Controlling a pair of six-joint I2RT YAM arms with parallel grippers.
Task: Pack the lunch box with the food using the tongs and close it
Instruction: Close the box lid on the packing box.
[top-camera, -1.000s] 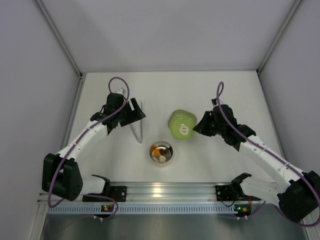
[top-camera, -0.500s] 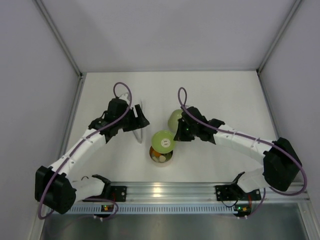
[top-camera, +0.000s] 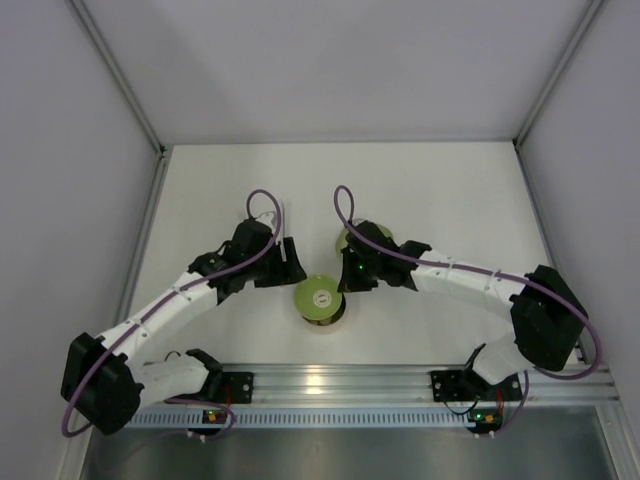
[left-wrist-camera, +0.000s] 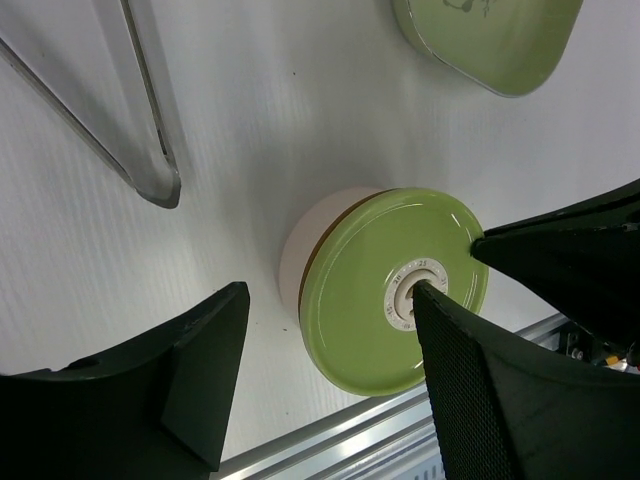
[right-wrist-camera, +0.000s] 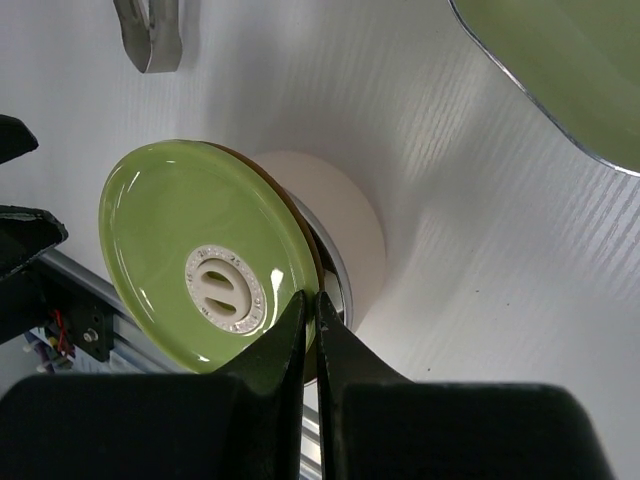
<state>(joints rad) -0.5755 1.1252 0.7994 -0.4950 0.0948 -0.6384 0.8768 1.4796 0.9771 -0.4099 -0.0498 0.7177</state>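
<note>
The round green lid (top-camera: 318, 298) with its white centre spot lies tilted over the steel lunch box (right-wrist-camera: 352, 222), hiding the food. My right gripper (right-wrist-camera: 312, 300) is shut on the lid's near rim (right-wrist-camera: 300, 262); from above it (top-camera: 346, 282) sits at the lid's right edge. My left gripper (left-wrist-camera: 330, 375) is open, its fingers beside the back-left edge of the lunch box (left-wrist-camera: 312, 238) and lid (left-wrist-camera: 370, 300) without touching them. In the top view it (top-camera: 292, 268) is just left of the box. The silver tongs (left-wrist-camera: 140, 140) lie on the table beyond the left gripper, their tip (right-wrist-camera: 150, 35) also in the right wrist view.
The pale green rounded-square dish (top-camera: 348, 240) sits behind the lunch box, half under the right arm, and shows in the left wrist view (left-wrist-camera: 490, 45). An aluminium rail (top-camera: 320, 380) runs along the near edge, close to the box. Grey walls enclose the table.
My right gripper carried the green lid from beside the dish over to the lunch box, covering the food. The left arm left the tongs and swung towards the box, its jaws narrowing slightly.
</note>
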